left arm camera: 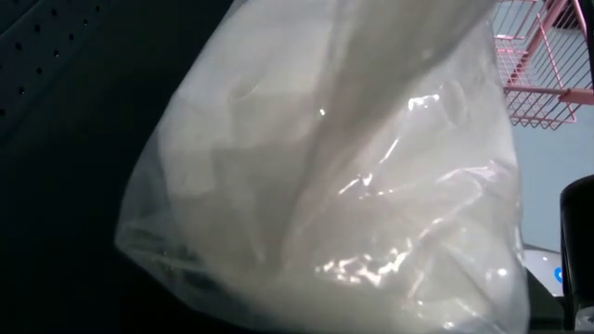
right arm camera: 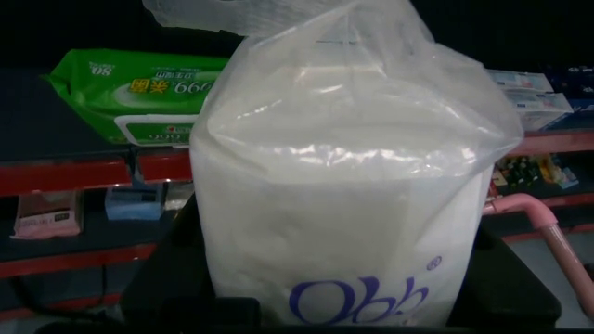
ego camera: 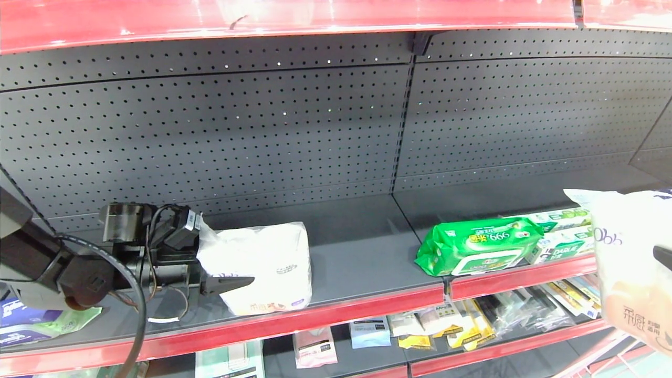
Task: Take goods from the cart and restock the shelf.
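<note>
Placing: left pincer (ego camera: 210, 255) grasps tissue pack (ego camera: 265, 265) on shelf (ego camera: 367, 252), eight o'clock; right pincer (right arm camera: 342, 283) holds second pack (ego camera: 630, 247), four o'clock. Next, likely: left lets go, backs out.

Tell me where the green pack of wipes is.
In the head view the green pack of wipes lies on the right half of the shelf, near its red front edge, with white-and-green boxes just to its right.
</note>
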